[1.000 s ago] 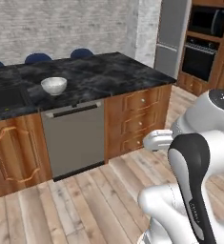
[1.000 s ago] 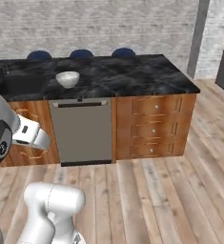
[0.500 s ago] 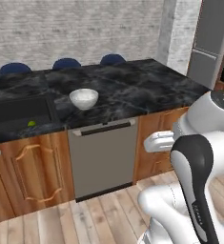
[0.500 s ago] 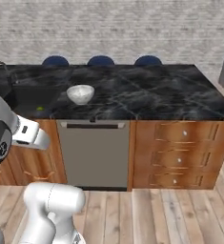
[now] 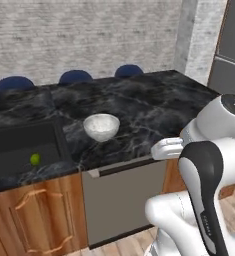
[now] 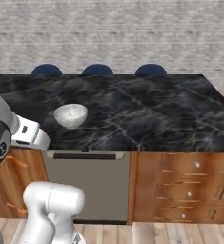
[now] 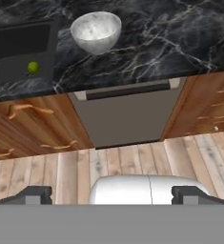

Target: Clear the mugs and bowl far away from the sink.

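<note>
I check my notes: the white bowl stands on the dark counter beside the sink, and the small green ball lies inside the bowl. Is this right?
Not quite. The green ball lies in the sink, not in the bowl, as the left base view shows. The bowl does stand on the dark counter beside the sink.

a dark marble counter (image 5: 154, 107) runs along a grey brick wall (image 5: 79, 35). three blue chair backs (image 6: 97, 70) peek up behind it. a little green ball (image 5: 35, 159) lies down low at the left. under the counter is a grey dishwasher (image 6: 87, 183) with wooden drawers (image 6: 185, 188) to its right and a wooden cupboard door (image 5: 36, 220) to its left. the floor (image 7: 132, 159) is light wood planks.
</note>
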